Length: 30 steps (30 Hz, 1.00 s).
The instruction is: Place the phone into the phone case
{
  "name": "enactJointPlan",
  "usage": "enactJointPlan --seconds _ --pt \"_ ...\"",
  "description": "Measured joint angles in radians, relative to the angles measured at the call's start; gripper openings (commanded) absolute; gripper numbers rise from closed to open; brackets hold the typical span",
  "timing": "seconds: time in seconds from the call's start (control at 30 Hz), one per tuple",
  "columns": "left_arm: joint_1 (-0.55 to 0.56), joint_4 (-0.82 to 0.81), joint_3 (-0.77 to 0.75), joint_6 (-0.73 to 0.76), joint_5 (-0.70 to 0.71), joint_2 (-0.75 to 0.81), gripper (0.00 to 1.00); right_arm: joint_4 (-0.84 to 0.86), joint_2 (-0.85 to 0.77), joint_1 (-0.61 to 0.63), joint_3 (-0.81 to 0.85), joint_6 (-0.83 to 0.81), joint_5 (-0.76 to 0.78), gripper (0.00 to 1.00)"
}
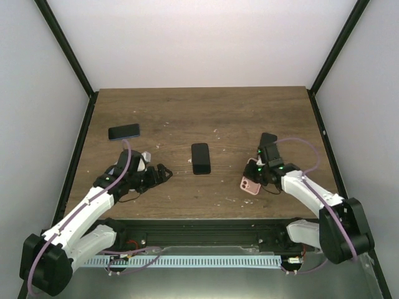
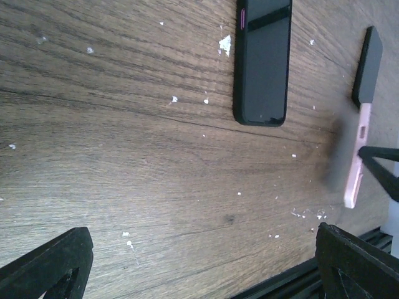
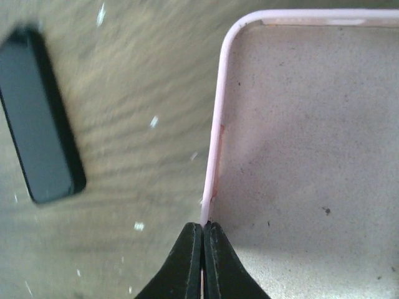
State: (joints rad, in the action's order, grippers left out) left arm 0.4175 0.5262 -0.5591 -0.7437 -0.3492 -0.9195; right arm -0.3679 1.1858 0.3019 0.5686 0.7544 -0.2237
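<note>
I have the right gripper (image 3: 202, 229) pinching the pink case (image 3: 299, 156) by its rim, apparently tipped up, left gripper (image 1: 163, 173) spread wide.

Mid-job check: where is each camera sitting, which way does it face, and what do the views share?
Top external: above and behind the bases, looking down on the table; both arms show, left gripper open, right gripper at the pink case.
Left wrist: low over the table, facing the central black phone and the case edge-on; its spread fingers show at the bottom.
Right wrist: looking down into the case; its fingers are shut on the rim.
Shared: all three show that phone and case.
</note>
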Motion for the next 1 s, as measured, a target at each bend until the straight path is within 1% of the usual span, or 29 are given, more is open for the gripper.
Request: enactJointPlan --seconds 0.17,0.23,0.47,0.6,0.63,0.73,0.8,0.93,1.0 --pt "0.000 -0.009 0.000 0.001 -0.023 -0.011 0.97 0.013 0.055 0.190 0.001 -0.013 -0.010 0.01" --pt "0.000 -0.009 0.000 0.001 -0.027 -0.011 0.97 0.017 0.072 0.240 0.001 -0.011 -0.004 0.01" --pt "0.000 -0.016 0.000 -0.001 -0.037 -0.013 0.97 0.038 0.169 0.369 0.033 -0.002 0.019 0.01" --pt "0.000 -0.016 0.000 -0.002 -0.038 -0.018 0.97 0.054 0.206 0.425 0.063 0.008 0.019 0.05" --pt "0.000 -0.017 0.000 -0.003 -0.039 -0.020 0.97 0.060 0.210 0.436 0.068 0.010 0.019 0.08" --pt "0.000 -0.019 0.000 -0.003 -0.042 -0.026 0.96 0.075 0.232 0.480 0.090 0.020 0.014 0.24" --pt "0.000 -0.021 0.000 -0.003 -0.045 -0.030 0.96 0.080 0.250 0.498 0.105 0.025 0.013 0.32" --pt "0.000 -0.024 0.000 -0.003 -0.053 -0.039 0.94 0.082 0.260 0.509 0.123 0.008 0.014 0.53" --pt "0.000 -0.024 0.000 -0.002 -0.058 -0.040 0.93 0.082 0.253 0.506 0.126 -0.011 0.027 0.60"
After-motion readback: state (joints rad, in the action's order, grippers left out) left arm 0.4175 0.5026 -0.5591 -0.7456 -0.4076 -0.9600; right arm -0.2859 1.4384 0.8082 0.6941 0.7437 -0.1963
